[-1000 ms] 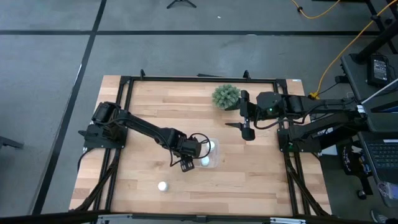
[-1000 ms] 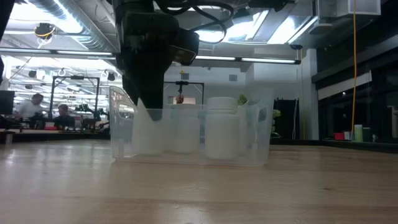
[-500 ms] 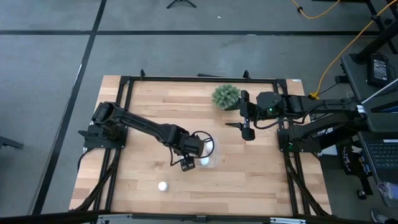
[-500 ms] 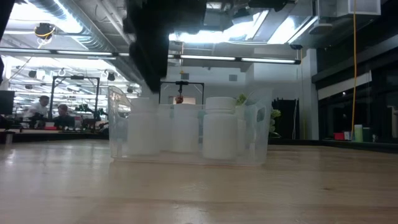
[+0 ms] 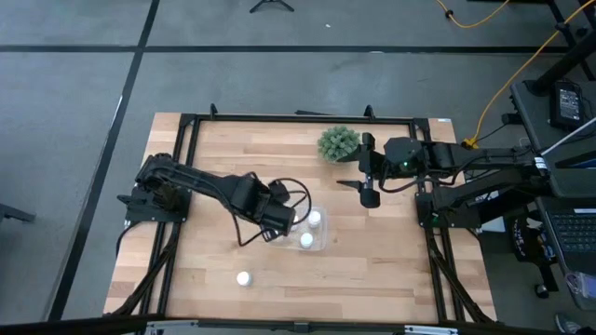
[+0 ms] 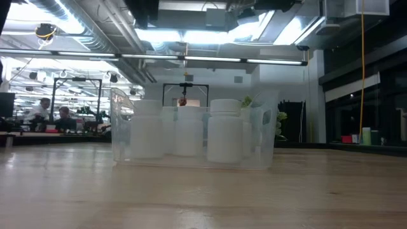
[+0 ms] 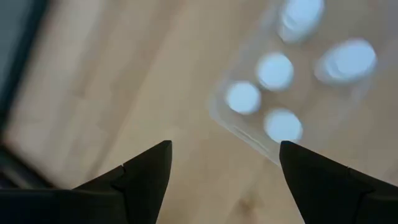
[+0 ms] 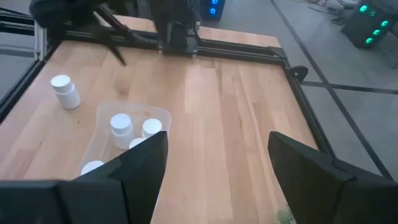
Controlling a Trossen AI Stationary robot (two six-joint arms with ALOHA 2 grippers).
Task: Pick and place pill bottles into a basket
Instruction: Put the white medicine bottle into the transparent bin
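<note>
Beside the basket (image 5: 312, 230), left hand (image 5: 279, 221) open and empty, green plant (image 5: 337, 143) near parted right hand (image 5: 370, 197), lone pill bottle (image 5: 243, 278) apart

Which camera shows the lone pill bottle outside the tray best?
The right wrist view: the lone bottle stands upright, clear of the tray. The high view shows only its cap; the low and left wrist views miss it.

Six white pill bottles (image 8: 121, 127) show on the wooden table (image 5: 372, 261): five stand inside one clear basket (image 7: 244, 132) near the table's middle, though the blurred left wrist view makes that tally uncertain, and one lone bottle (image 5: 243, 278) stands apart toward the table's front edge. One green spiky plant (image 5: 338, 143) sits by the far edge. Two dark arms reach over the table, one from each side.
</note>
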